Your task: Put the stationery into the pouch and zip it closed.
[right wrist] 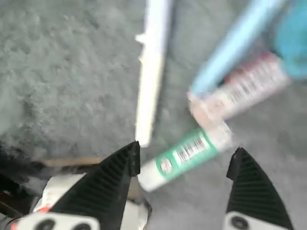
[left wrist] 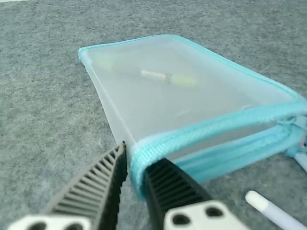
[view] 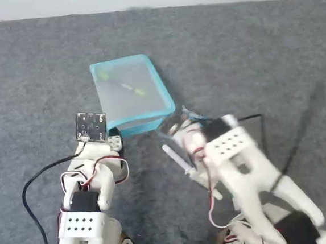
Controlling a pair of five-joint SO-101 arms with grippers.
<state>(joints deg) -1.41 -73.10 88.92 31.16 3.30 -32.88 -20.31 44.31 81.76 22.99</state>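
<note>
The pouch is a flat, see-through case with a teal zip band running round its edge. It lies on the grey, carpet-like worktop, towards the middle of the high view. I cannot tell whether the zip is drawn. There is one pouch, and through its wall one slim piece with yellow-green parts shows inside. Four loose pieces lie on the worktop just beside the pouch's near-right corner: a white pen, a light-blue pen, a short stick with red print and a short stick with a green label. The blue pen and the red-printed stick lie side by side and touch, and the green-labelled stick lies close below them; the white pen lies a little apart. The left arm comes up from the lower-left edge of the high view and stretches towards the pouch. The left claw is clenched on the teal band at the pouch's near-left corner, with the band pinched between its two ribbed fingers. The right arm comes in from the lower right and bends towards the centre. The right claw points down over the loose pieces, spread wide and grasping nothing. One finger stands on either side of the green-labelled stick, and neither touches it.
</note>
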